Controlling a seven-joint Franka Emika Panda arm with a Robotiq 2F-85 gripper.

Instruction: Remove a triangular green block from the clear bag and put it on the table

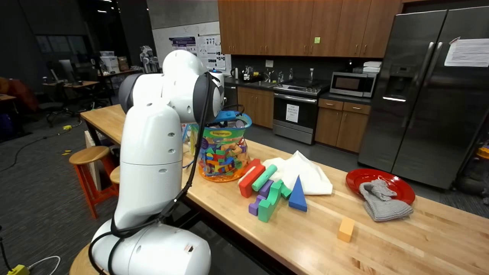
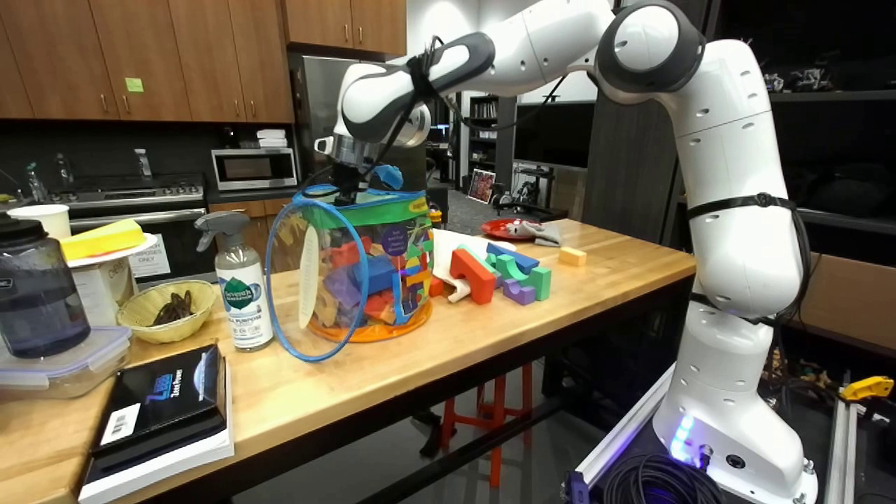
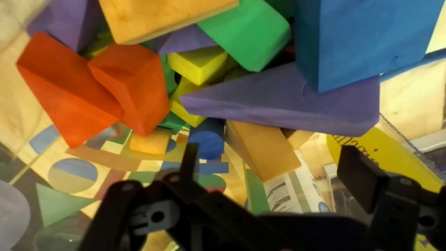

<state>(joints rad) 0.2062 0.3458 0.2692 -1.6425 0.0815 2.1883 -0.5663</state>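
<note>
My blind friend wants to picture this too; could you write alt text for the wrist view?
An open black robot hand hangs above colourful blocks jumbled in a clear bag. A long purple wedge lies partly behind a big blue block; red blocks show at left, a green block near the top.

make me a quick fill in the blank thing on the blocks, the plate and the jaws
On the table, the triangular block outside the clear bag is ____.
The plate partly under the gray cloth is ____.
In the wrist view, the long wedge partly hidden by a blue block is ____.
In that view the jaws are ____, not shut.
Missing words: blue; red; purple; open.
</note>
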